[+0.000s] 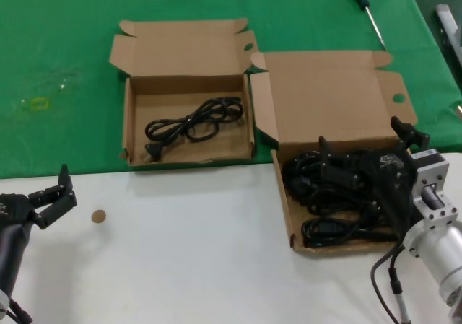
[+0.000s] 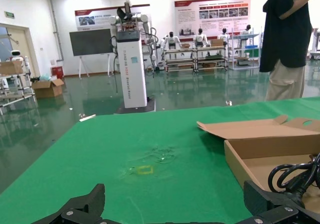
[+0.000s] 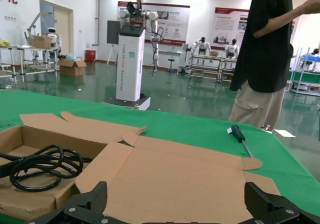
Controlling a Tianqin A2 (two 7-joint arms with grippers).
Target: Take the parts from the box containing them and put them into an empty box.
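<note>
The larger cardboard box (image 1: pixel 284 194) with the big lid panel (image 1: pixel 328 97) stands at the right and holds a pile of black cables (image 1: pixel 328 187). My right gripper (image 1: pixel 364 140) hovers open and empty over that pile; its wrist view (image 3: pixel 175 204) looks across the lid panel (image 3: pixel 175 176). The smaller short-lidded box (image 1: pixel 127 122) stands at the left on the green cloth with one coiled black cable (image 1: pixel 191 125) in it; the cable also shows in the right wrist view (image 3: pixel 42 169). My left gripper (image 1: pixel 54 194) is open and empty over the white table at the lower left.
A screwdriver (image 1: pixel 364 6) lies on the green cloth at the far right. A small brown disc (image 1: pixel 98 216) lies on the white table near my left gripper. A yellow mark (image 1: pixel 36 104) is on the cloth at the far left. A person (image 3: pixel 267 54) stands beyond the table.
</note>
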